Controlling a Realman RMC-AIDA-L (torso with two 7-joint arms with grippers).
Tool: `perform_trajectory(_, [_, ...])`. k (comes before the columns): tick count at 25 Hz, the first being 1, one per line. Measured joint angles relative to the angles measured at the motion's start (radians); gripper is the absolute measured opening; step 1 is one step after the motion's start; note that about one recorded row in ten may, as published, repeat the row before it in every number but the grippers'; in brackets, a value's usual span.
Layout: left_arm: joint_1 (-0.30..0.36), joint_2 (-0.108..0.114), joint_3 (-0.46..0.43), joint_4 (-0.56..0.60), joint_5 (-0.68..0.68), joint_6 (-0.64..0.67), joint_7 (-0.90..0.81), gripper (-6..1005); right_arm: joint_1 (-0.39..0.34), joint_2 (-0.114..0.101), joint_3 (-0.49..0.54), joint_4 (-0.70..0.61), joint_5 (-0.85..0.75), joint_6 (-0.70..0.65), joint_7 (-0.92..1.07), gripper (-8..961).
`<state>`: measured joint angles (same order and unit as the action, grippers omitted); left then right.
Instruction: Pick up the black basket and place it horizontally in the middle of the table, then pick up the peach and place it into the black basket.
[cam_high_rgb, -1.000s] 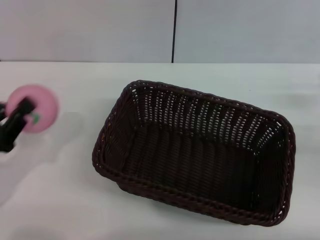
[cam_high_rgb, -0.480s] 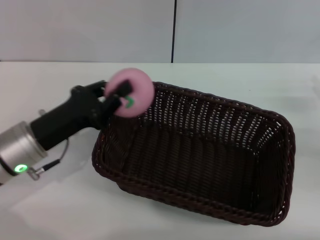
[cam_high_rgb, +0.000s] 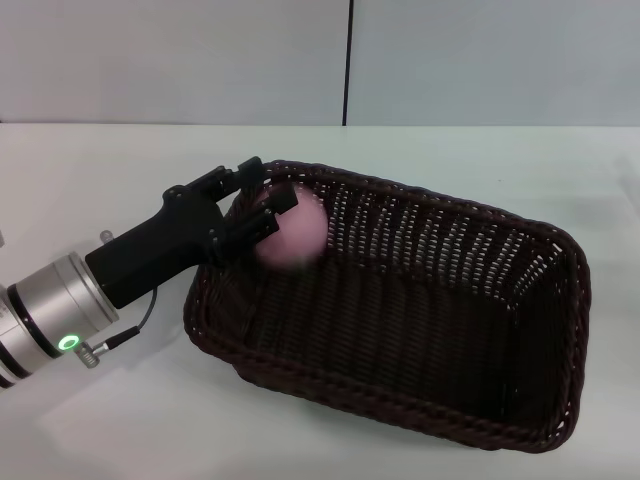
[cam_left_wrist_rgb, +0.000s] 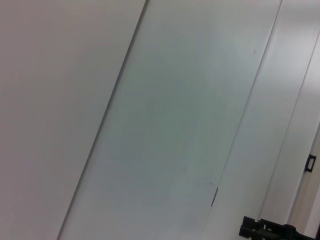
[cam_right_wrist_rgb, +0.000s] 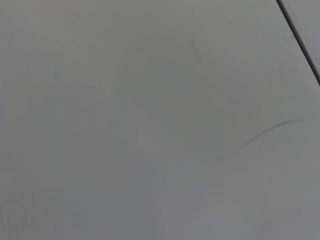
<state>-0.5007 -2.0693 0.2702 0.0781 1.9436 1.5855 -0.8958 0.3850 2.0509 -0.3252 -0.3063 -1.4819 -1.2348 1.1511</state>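
Peach, small smooth pink toy (cam_high_rgb: 293, 236), being released by left gripper (cam_high_rgb: 262, 212) fingers over dark woven wicker basket (cam_high_rgb: 400, 400) mid-table, left end. Right arm unseen.

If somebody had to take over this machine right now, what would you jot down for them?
Left gripper: over the far-left corner of the black basket, with the peach at its fingertips, being released.
Right gripper: out of sight.
Done: basket sits on the table, long side running across it.
Left: confirm the peach lands in the basket, then pull the left arm clear.
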Motion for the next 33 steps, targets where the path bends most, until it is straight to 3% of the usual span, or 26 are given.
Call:
perform_trajectory(9, [0.011,0.004,-0.024,0.001,-0.004,0.018,0.003,808,0.001,0.001,0.001,0.018,-0.001,0.0,-0.012,557])
perform_trajectory(10, [0.011,0.004,-0.024,0.001,-0.004,0.018,0.003,808,0.0,0.001,0.002,0.018,-0.001,0.0,-0.013,557])
perform_trajectory(12, [0.041,0.003,-0.11,-0.001,-0.006,0.045,0.044,807,-0.002,0.003,0.006,0.018,0.0,0.0,-0.013,557])
perform_trajectory(13, [0.041,0.003,-0.11,-0.001,-0.006,0.045,0.044,806,-0.004,0.004,0.007,0.018,0.001,0.0,-0.013,557])
perform_trajectory(14, [0.081,0.002,-0.214,-0.018,-0.007,0.071,0.103,806,-0.007,0.005,0.008,0.018,0.001,0.0,-0.013,557])
perform_trajectory(22, [0.22,0.003,-0.616,-0.101,-0.006,0.101,0.257,803,-0.032,0.009,0.013,0.015,0.006,-0.005,-0.012,557])
perform_trajectory(28, [0.286,0.007,-0.767,-0.107,-0.006,0.096,0.263,800,-0.052,0.01,0.089,0.016,0.007,-0.039,-0.003,557])
perform_trajectory(33, [0.303,0.007,-0.815,-0.108,-0.006,0.094,0.263,800,-0.055,0.009,0.104,0.017,0.008,-0.056,-0.002,557])
